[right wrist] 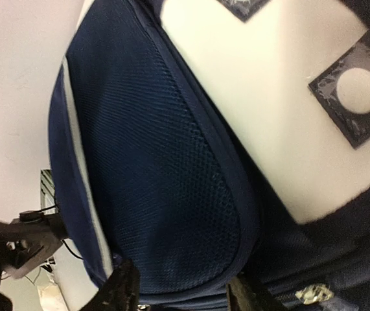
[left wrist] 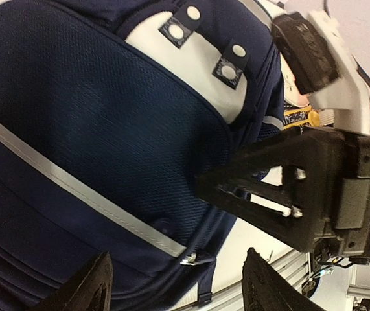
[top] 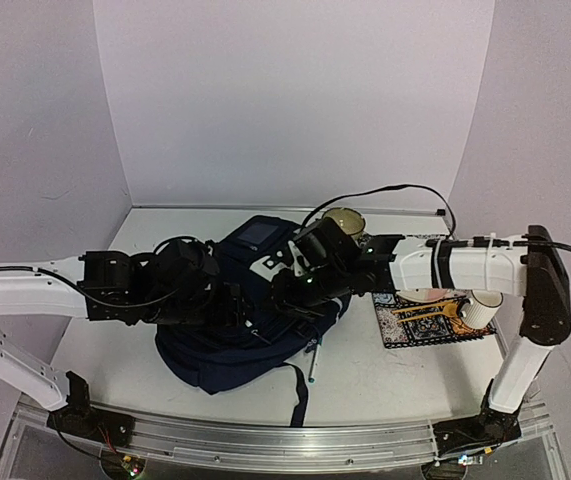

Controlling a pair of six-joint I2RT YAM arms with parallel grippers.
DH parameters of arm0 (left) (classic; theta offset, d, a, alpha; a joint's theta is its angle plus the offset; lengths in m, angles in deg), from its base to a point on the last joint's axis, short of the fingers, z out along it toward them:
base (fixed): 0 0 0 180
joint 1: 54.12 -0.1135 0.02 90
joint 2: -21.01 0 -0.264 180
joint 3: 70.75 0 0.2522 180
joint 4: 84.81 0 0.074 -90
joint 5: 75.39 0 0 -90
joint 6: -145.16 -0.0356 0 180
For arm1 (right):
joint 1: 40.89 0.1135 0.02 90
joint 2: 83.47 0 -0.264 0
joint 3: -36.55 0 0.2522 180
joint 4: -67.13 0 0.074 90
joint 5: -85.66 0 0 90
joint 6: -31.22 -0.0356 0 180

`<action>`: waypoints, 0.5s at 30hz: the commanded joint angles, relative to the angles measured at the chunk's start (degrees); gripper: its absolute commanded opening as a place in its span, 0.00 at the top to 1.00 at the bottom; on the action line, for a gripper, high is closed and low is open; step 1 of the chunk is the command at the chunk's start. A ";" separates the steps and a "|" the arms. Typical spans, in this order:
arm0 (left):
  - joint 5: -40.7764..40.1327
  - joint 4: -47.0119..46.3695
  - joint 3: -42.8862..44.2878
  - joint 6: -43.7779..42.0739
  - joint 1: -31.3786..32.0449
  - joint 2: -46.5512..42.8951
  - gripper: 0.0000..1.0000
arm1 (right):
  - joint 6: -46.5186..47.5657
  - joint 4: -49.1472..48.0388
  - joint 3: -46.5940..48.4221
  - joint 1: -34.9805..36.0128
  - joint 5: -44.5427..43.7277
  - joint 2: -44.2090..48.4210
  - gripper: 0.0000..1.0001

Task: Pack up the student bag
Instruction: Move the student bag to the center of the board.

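The student bag (top: 227, 345) is a dark navy backpack lying flat mid-table, with its light patch (left wrist: 191, 61) and grey stripe (left wrist: 74, 184) facing up. My left gripper (left wrist: 178, 285) hovers open over the bag's lower edge, and a metal zipper pull (left wrist: 192, 259) lies between its fingers. My right gripper (right wrist: 185, 295) has its jaws apart, straddling the bulge of the mesh front pocket (right wrist: 165, 194), fingertips (right wrist: 123, 291) close against the fabric. Both grippers meet over the bag's middle in the top view, left gripper (top: 233, 300) and right gripper (top: 290, 290).
Right of the bag lie a patterned mat (top: 430, 320) and a white cup (top: 477, 308). A round tin (top: 345, 220) stands behind the right arm. A pen (top: 312, 368) lies by the bag's front right edge. A black strap (top: 298, 395) trails toward the rail.
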 commanded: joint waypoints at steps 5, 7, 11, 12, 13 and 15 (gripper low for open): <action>-2.41 -0.10 -0.06 6.16 1.50 1.21 0.33 | 3.26 -3.99 11.64 0.37 1.19 -7.01 0.84; -3.30 0.00 -0.06 7.33 1.98 1.49 0.35 | 3.71 -4.35 14.03 0.37 0.90 -8.09 0.92; -7.49 1.91 -1.50 11.45 2.20 0.53 0.40 | 4.40 -4.43 17.43 0.37 0.56 -9.84 0.99; -8.42 2.78 -1.99 12.65 2.20 -0.08 0.42 | 4.43 -4.44 17.82 0.37 0.46 -10.12 0.99; -9.44 3.53 -2.75 14.50 2.24 -0.76 0.43 | 4.44 -4.43 17.98 0.37 0.35 -10.29 1.00; -10.13 4.43 -4.00 17.33 2.28 -1.63 0.44 | 4.32 -4.55 18.09 0.32 -0.09 -10.42 1.00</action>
